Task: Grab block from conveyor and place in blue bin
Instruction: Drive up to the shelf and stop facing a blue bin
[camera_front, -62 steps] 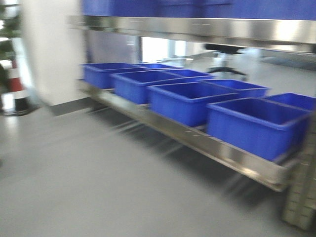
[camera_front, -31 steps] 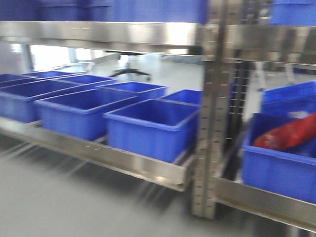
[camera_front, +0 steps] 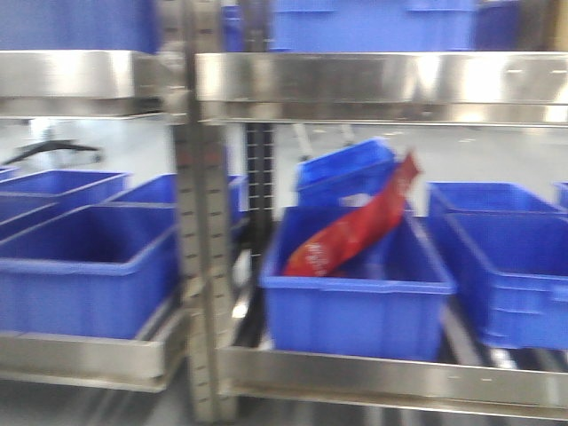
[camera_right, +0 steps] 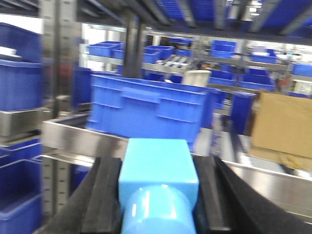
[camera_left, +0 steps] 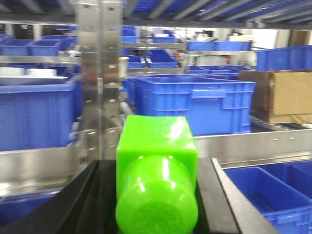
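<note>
A steel rack fills the front view, its perforated upright [camera_front: 202,266] standing left of centre. The lower shelf [camera_front: 355,377] along the bottom edge carries open blue bins side by side: a middle bin [camera_front: 355,315], a left bin [camera_front: 84,284] and a right bin [camera_front: 515,284]. The upper shelf [camera_front: 355,84] across the top bears more blue containers [camera_front: 355,22], which are blurred.

A red packet [camera_front: 355,232] leans in a blue bin [camera_front: 355,315] on the steel rack [camera_front: 390,377], beside its upright post [camera_front: 204,266].
</note>
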Robot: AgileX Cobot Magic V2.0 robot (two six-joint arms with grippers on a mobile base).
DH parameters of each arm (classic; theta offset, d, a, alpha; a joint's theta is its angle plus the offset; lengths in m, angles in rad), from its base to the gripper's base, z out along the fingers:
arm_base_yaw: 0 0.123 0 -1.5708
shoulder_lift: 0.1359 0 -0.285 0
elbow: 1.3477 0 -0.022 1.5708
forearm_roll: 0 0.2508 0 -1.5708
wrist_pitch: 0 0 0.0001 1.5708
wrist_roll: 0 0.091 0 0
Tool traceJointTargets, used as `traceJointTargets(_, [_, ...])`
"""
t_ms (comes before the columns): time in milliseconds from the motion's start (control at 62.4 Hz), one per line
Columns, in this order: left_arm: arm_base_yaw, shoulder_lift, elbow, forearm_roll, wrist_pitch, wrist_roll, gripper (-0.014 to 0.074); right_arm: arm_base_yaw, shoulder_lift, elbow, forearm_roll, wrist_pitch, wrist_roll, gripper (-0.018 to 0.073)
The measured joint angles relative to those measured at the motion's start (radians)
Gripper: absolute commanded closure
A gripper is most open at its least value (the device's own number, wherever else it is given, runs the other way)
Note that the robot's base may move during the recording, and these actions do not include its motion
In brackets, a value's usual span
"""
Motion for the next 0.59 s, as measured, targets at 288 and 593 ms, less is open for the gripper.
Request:
traceJointTargets(288, [0.0, 0.0, 0.0, 0.0, 0.0, 0.0, 0.0707, 0.0, 0.0, 0.0, 0.0, 0.0, 0.0, 0.0727])
traceJointTargets(593, [0.0, 0.0, 0.0, 0.0, 0.0, 0.0, 0.0707, 0.0, 0.0, 0.0, 0.0, 0.0, 0.0, 0.0727])
